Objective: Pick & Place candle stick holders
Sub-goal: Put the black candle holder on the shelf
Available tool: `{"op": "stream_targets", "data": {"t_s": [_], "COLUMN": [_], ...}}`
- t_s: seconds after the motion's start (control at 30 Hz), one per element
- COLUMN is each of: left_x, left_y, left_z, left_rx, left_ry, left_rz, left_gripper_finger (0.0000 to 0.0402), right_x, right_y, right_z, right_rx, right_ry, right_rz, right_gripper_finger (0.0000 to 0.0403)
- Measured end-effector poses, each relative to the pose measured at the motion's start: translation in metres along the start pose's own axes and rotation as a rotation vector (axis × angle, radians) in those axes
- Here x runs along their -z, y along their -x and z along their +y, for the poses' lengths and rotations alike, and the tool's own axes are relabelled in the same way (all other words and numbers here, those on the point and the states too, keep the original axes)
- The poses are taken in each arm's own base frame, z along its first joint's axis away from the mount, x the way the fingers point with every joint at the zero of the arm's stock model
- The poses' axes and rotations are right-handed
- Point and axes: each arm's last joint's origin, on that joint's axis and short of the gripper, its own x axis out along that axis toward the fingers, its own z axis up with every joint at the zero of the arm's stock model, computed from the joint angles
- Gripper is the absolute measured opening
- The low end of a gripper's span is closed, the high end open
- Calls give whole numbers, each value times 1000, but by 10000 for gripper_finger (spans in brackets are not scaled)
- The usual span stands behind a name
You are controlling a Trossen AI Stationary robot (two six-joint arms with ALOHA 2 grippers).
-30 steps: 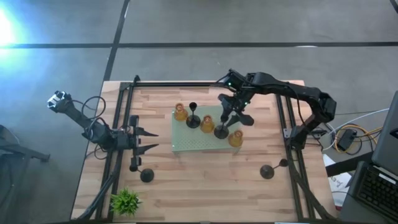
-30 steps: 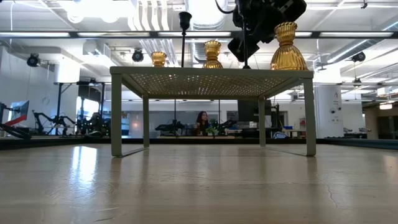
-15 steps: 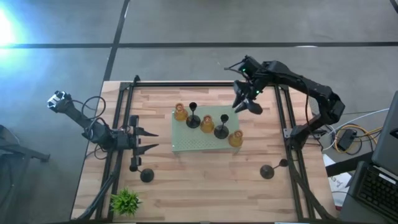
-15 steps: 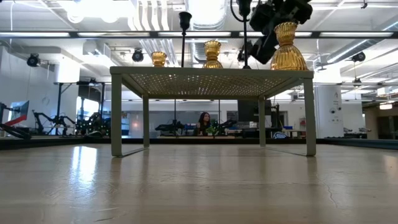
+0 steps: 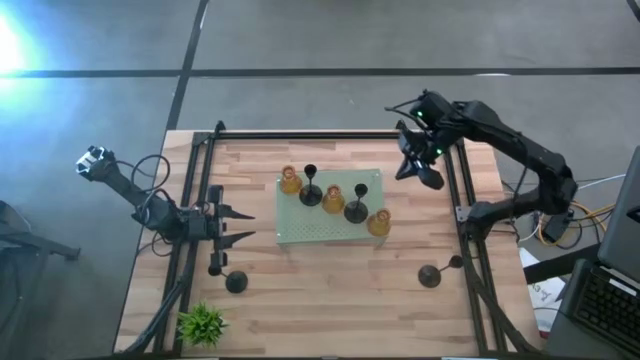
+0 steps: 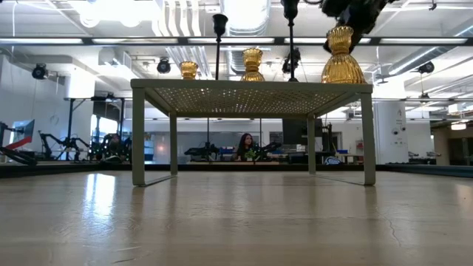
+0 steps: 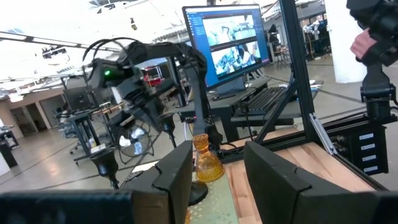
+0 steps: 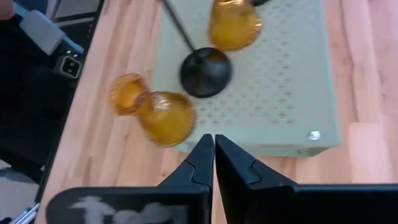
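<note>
The pale green mat (image 5: 330, 232) is a low perforated stand at the table's middle. Three amber candle stick holders (image 5: 290, 181) (image 5: 333, 198) (image 5: 378, 223) and two black ones (image 5: 311, 193) (image 5: 357, 208) stand on it by their bases. Two more black ones rest on the wood near the front, one at the left (image 5: 236, 283) and one at the right (image 5: 430, 276). My right gripper (image 5: 425, 176) (image 8: 214, 155) hangs shut and empty above the wood to the right of the mat. My left gripper (image 5: 240, 222) (image 7: 217, 180) is open, level, left of the mat.
A small green plant (image 5: 202, 324) stands at the front left corner. Black frame rails (image 5: 300, 136) run along the far, left and right sides of the table. Bare wood lies in front of the mat. A person (image 6: 242, 142) sits far off in the room.
My right gripper has risen from over the black holder on the mat's right half and gone toward the table's right and far edges. Its fingers have shut on nothing. The holder stays upright on the mat.
</note>
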Motion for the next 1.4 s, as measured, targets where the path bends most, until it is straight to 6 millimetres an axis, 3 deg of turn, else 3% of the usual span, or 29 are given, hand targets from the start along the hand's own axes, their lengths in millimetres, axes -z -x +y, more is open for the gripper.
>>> {"op": "stream_targets", "data": {"t_s": [0.2,0.47,0.83,1.4], "left_x": [0,0,-1,-1], "left_y": [0,0,0,0], "left_z": [0,0,1,1], "left_rx": [0,-1,-2,-2], "left_ry": [0,2,19,23], "left_rz": [0,-2,-4,-3], "left_gripper_finger": [149,149,149,149], "right_x": [13,31,31,23], "right_y": [-3,-32,-65,-71], "right_z": [25,51,75,77], "right_rx": [-20,-111,-213,-202], "right_ry": [-7,-38,-19,21], "right_rz": [-19,22,63,-13], "right_gripper_finger": [8,8,8,8]}}
